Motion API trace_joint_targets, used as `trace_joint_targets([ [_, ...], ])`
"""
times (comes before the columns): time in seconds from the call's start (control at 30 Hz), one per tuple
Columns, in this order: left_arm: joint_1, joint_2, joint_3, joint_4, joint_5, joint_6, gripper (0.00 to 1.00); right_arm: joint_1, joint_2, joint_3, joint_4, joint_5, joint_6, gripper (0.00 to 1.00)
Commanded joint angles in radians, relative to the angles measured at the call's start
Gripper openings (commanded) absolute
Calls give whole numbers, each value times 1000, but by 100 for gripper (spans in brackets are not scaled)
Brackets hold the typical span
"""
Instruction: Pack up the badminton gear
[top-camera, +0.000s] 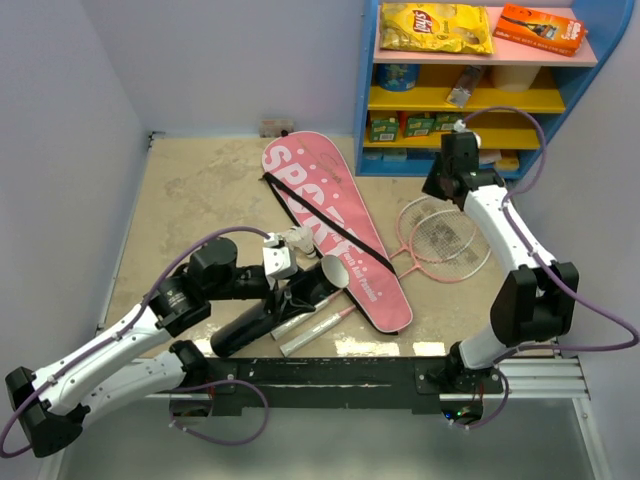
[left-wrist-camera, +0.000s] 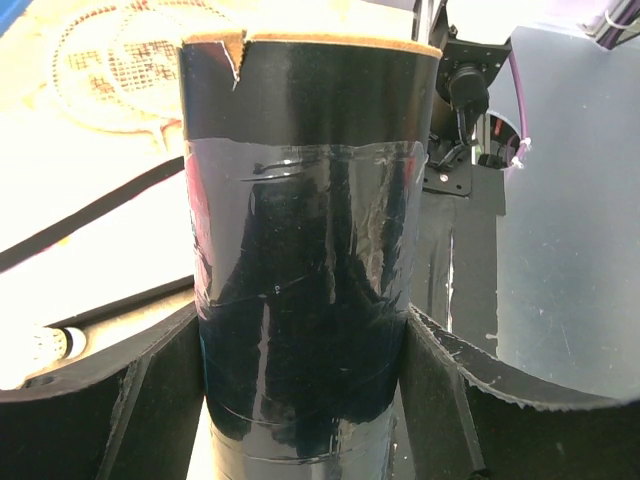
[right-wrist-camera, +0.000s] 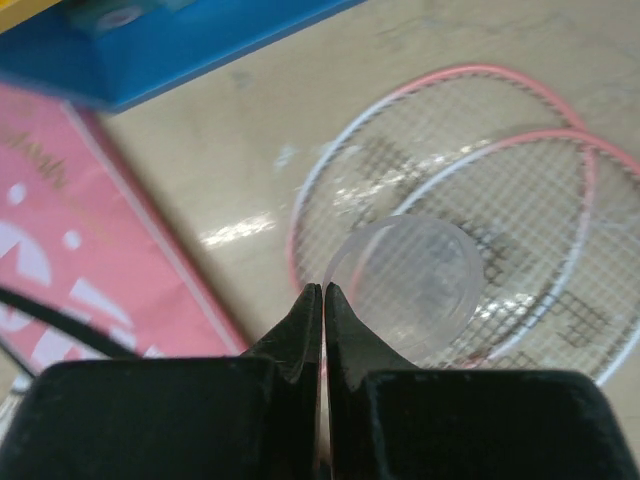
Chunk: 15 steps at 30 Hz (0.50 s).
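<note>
Black tube (top-camera: 250, 322) lies slanted near the table's (top-camera: 200, 190) front edge, its open end over the pink bag (top-camera: 330, 225). Left gripper (left-wrist-camera: 303, 345) is clamped on the tube's body, a finger on each side. Bag lies flat mid-table, with two rackets (top-camera: 445, 235) overlapped just right of it. Right gripper (right-wrist-camera: 323, 295) hangs above the racket heads, pinched tight on the rim of a clear lid (right-wrist-camera: 410, 285).

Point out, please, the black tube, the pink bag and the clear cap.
black tube (left-wrist-camera: 310, 250): left wrist view, taped middle wall.
pink bag (top-camera: 310, 175): top external view, lettered face.
clear cap (right-wrist-camera: 415, 280): right wrist view, disc centre.
</note>
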Motion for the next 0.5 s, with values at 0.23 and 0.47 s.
trace_joint_targets([
  [0.23, -3, -40, -7, 60, -16, -22, 18, -206, 94, -26, 29, 256, 90, 0],
  [0.47, -3, -46, -10, 62, -23, -22, 18, -223, 102, -146, 41, 180, 128, 0],
])
